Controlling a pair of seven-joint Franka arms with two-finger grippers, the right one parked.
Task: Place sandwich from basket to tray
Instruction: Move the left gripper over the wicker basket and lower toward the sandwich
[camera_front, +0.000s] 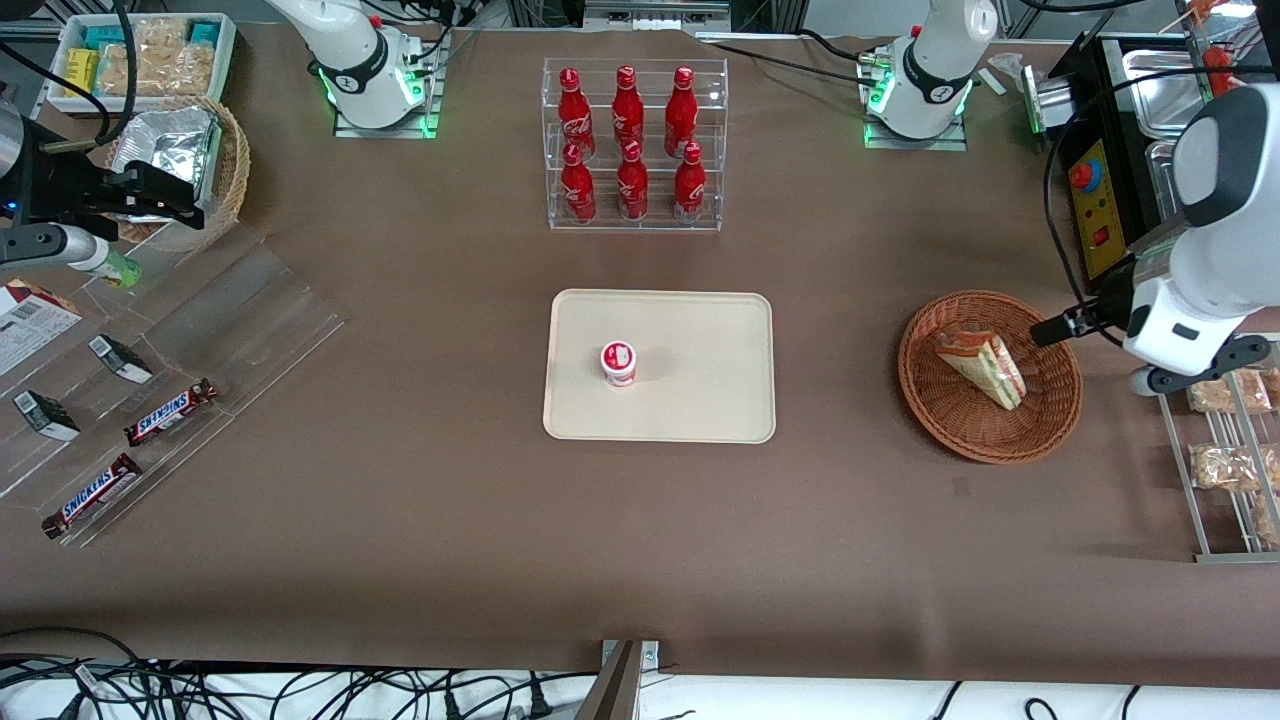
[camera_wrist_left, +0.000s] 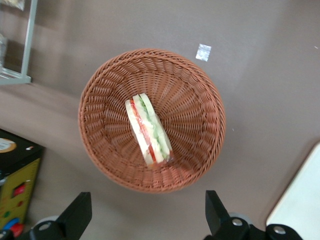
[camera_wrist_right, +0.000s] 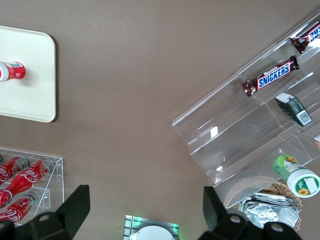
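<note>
The sandwich (camera_front: 985, 368), a wrapped wedge with green, red and yellow filling on its edge, lies in the round reddish-brown basket (camera_front: 935, 420), which sits toward the working arm's end of the table. The cream tray (camera_front: 690, 410) lies mid-table with a small red-and-white cup (camera_front: 619, 362) standing on it. My left gripper (camera_front: 1190, 368) hangs high beside the basket, apart from it. In the left wrist view the sandwich (camera_wrist_left: 148, 131) rests on its side in the basket (camera_wrist_left: 200, 100), and the gripper (camera_wrist_left: 147, 220) is open wide and empty, above bare table just off the basket's rim. A corner of the tray (camera_wrist_left: 300, 200) shows there too.
A clear rack of red bottles (camera_front: 633, 145) stands farther from the front camera than the tray. A metal rack with bags of beige snacks (camera_front: 1225, 465) and a black control box (camera_front: 1095, 210) stand near the basket. Clear shelves with candy bars (camera_front: 170, 412) lie toward the parked arm's end.
</note>
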